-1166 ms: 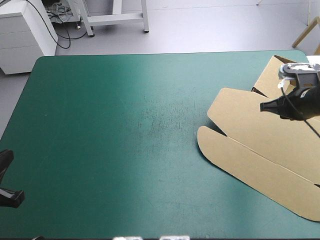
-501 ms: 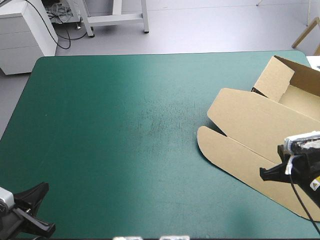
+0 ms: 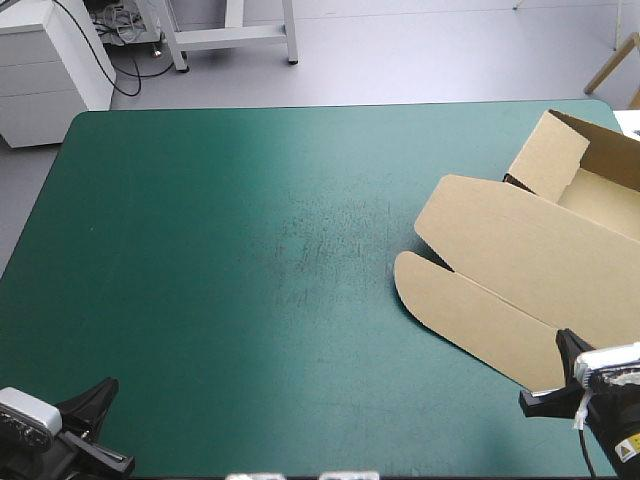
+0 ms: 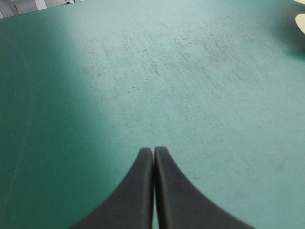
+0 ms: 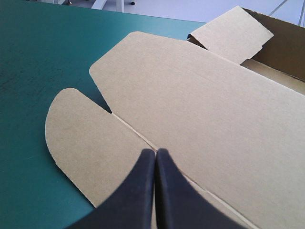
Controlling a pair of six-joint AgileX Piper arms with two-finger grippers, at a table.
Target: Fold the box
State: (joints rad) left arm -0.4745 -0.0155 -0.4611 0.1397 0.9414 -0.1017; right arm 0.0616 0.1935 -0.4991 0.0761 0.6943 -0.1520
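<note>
The brown box (image 3: 520, 250) lies at the table's right side as an open tray with its lid flat. The raised walls (image 3: 560, 150) stand at the far right corner, and a rounded flap (image 3: 450, 300) points toward the table's middle. In the right wrist view the lid (image 5: 190, 95) and the rounded flap (image 5: 81, 129) spread ahead of my shut right gripper (image 5: 155, 151). That gripper (image 3: 525, 401) hovers at the box's near edge, holding nothing. My left gripper (image 3: 125, 463) sits at the near left corner, far from the box. It is also shut and empty (image 4: 153, 150) over bare teal-green cover.
The teal-green table (image 3: 250, 250) stretches wide between the left gripper and the box. A tip of the box's flap (image 4: 300, 21) shows far ahead of the left gripper. White drawers (image 3: 50, 70) stand beyond the table's far left corner.
My right gripper has come from above the box's far part down to its near edge. My left gripper has come down over the table's near left corner. The box has not moved.
</note>
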